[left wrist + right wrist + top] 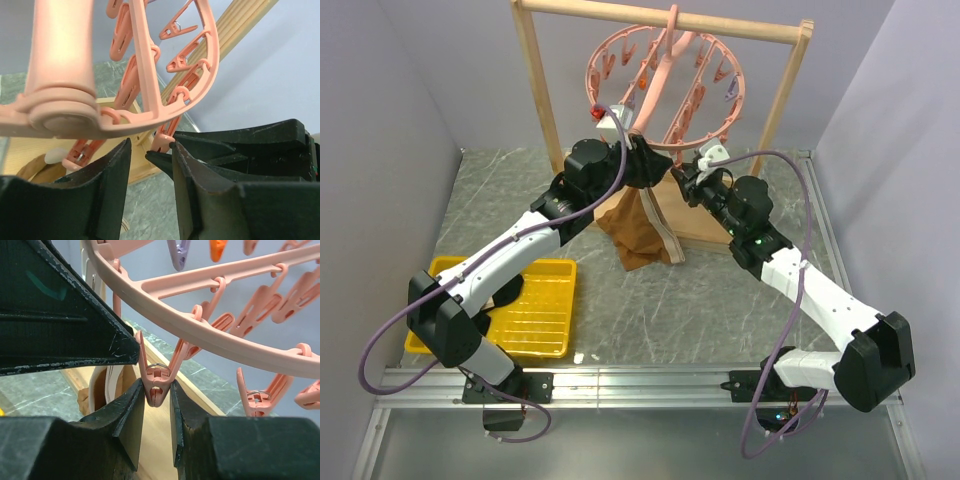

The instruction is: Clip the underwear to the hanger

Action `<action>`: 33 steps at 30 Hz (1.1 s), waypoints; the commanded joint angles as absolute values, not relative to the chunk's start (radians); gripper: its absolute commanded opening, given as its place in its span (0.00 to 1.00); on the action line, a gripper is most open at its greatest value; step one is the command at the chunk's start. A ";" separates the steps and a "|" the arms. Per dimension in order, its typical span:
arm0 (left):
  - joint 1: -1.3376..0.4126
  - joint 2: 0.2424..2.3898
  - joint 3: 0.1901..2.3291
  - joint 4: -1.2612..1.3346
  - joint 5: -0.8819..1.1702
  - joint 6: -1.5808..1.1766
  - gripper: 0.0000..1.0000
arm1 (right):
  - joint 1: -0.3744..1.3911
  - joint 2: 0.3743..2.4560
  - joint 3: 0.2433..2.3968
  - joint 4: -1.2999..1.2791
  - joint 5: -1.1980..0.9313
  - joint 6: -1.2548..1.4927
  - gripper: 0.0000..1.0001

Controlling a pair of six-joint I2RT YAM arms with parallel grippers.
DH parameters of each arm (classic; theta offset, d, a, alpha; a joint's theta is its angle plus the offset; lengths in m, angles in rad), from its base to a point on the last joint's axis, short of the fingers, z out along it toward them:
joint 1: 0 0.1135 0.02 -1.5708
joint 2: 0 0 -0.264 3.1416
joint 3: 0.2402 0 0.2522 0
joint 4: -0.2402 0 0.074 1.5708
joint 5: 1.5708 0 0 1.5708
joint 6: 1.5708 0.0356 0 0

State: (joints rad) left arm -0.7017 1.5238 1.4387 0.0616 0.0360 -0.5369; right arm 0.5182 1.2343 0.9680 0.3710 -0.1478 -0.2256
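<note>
Right claw (156,390) clamped on a clothespin clip (156,379) of the hanger (658,80); the underwear (642,232) hangs just to its left.

The brown underwear dangles lengthwise from the ring's near rim towards the tabletop (720,300), its pale waistband running down one edge. It hangs directly under the left claw (150,146), whose fingers stand apart beneath the ring with no cloth showing between them. What holds the cloth up I cannot tell. In the right wrist view the waistband stands upright just beside the pinched clip, on the left arm's side, apart from its mouth. The coming move likely turns on bringing that edge sideways into the clip, and the left arm is nearer.
</note>
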 commanded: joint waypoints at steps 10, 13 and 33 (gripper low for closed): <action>-0.716 1.528 1.483 0.118 0.008 -0.557 0.51 | 0.586 1.215 0.996 0.354 -0.104 -0.261 0.10; -0.723 1.526 1.483 0.110 0.003 -0.554 0.52 | 0.592 1.215 0.992 0.357 -0.086 -0.259 0.09; -0.658 1.574 1.506 0.067 0.104 -0.575 0.06 | 0.481 1.157 0.971 0.315 -0.336 -0.183 0.57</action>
State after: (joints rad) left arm -0.6853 1.5742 1.4967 0.0383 0.0292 -0.5697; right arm 0.5400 1.1900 0.9611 0.3180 -0.2085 -0.2291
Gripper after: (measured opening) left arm 0.204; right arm 0.547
